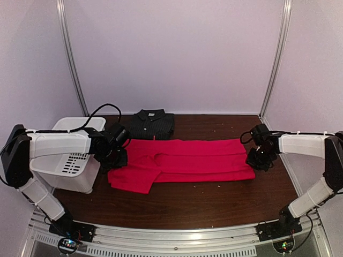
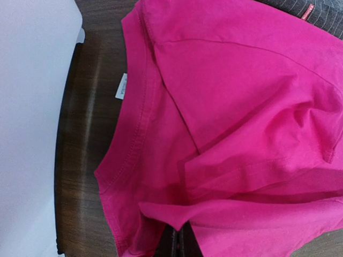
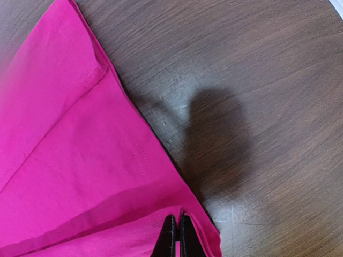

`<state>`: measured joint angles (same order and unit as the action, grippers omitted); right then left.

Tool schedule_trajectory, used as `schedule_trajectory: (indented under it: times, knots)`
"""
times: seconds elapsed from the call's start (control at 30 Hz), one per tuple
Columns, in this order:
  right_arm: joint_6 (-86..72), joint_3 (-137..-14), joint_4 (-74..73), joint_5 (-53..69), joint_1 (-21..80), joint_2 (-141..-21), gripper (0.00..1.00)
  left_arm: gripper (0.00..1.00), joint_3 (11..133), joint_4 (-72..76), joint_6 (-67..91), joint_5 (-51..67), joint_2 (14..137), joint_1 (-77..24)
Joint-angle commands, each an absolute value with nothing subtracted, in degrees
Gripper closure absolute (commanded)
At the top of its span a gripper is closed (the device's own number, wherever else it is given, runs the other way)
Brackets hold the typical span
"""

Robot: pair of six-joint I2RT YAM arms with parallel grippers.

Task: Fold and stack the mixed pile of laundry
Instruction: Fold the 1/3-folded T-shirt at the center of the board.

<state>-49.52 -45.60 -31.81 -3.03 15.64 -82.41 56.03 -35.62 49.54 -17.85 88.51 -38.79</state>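
Left hand (image 2: 179, 245) clenched on red T-shirt (image 1: 198, 158) at the collar end, right hand (image 3: 177, 235) clenched on a hem corner. Tee lies lengthwise mid-counter (image 1: 203, 206), folded into a long band. Pinstriped shirt (image 1: 153, 124) sits folded just behind it, white bin (image 1: 69, 171) at left. Step looks like the end of the lengthwise fold: lay both ends down, open both hands to let go of the cloth, match edges, tuck in the loose front-left sleeve. Writing: white neck label (image 2: 122, 87) too small to read; red tab (image 2: 307, 12) on the dark shirt also unreadable.
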Motion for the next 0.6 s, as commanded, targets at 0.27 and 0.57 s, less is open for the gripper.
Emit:
schedule_trajectory:
  times: [0.27,0.57]
  knots:
    - [-44.8,-49.6,-31.7,-3.5,14.2,-83.3,0.79,0.84,56.2,-32.7,46.7,-17.5,90.1,-35.1]
    - [-33.6,-48.4,-29.1,8.0,12.2,-74.2,0.52,0.56,55.0,-30.1,37.8,-10.6,79.2,-35.7]
